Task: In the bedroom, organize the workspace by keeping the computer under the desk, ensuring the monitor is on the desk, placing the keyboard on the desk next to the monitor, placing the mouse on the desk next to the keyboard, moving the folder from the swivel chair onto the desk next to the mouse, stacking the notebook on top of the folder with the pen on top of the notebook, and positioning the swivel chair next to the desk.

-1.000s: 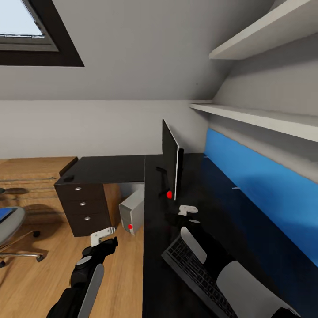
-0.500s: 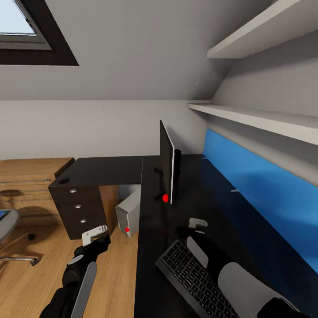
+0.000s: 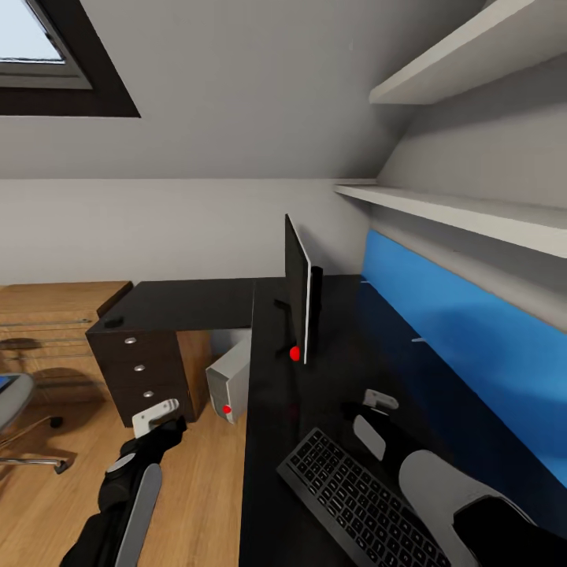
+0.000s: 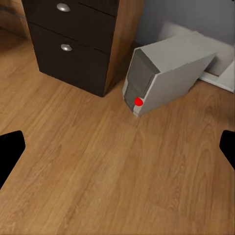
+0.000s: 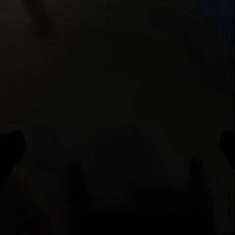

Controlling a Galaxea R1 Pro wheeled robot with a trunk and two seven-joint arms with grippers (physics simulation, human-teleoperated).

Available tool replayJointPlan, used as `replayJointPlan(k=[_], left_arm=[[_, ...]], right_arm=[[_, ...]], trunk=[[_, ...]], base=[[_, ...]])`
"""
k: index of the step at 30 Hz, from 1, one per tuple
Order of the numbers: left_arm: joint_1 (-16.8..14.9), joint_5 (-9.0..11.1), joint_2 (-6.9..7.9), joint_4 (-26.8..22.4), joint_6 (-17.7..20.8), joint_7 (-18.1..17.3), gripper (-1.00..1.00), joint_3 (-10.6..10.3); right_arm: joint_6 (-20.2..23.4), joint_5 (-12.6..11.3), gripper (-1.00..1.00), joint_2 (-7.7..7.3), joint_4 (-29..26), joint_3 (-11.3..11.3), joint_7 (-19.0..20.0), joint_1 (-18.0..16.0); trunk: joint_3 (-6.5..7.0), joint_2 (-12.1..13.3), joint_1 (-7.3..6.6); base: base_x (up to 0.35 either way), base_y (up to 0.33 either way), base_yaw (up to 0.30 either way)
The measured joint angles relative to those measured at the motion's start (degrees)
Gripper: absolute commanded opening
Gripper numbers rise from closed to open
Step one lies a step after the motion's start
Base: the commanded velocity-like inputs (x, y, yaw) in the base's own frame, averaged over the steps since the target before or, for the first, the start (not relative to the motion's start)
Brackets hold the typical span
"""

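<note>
While the right gripper hangs low over the black desk, its 2 fingers spread wide and holding nothing, the keyboard lies just beside it. The monitor stands beyond. The left gripper, open too, points at the computer under the desk.

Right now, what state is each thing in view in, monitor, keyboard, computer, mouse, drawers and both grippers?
monitor: upright on the desk, seen edge-on
keyboard: flat on the desk, angled
computer: standing on the floor under the desk, red light on
mouse: on the desk's far wing, above the drawers
drawers: all shut
left gripper: open, empty, over the floor
right gripper: open, empty, over the desk
</note>
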Motion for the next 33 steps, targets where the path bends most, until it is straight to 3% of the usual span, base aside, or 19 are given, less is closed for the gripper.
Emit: replayJointPlan(k=[3,8,15,33], left_arm=[[0.0,1.1,-0.06,-1.0,0.0,0.0,1.00,1.1],[0.0,4.1,0.00,-2.0,0.1,0.0,1.00,2.0],[0.0,5.2,0.02,-2.2,0.2,0.1,1.00,2.2],[0.0,5.4,-0.07,-2.2,0.2,0.1,1.00,2.0]], right_arm=[[0.1,-0.5,1.00,-0.13,0.2,-1.0,0.0,-0.1],[1.3,-4.0,1.00,-0.32,-0.3,-2.2,-0.2,-0.2],[2.0,-7.1,1.00,-0.24,-5.7,-2.7,-0.7,-0.3],[2.2,-7.6,1.00,-0.16,-7.4,-3.1,-0.7,-0.3]], trunk=[[-0.35,-0.8,0.43],[-1.25,-2.8,1.53],[-2.51,-5.6,3.07],[-5.74,-12.8,7.02]], base=[[0.000,0.000,0.000],[0.000,0.000,0.000],[0.000,0.000,0.000],[0.000,0.000,0.000]])
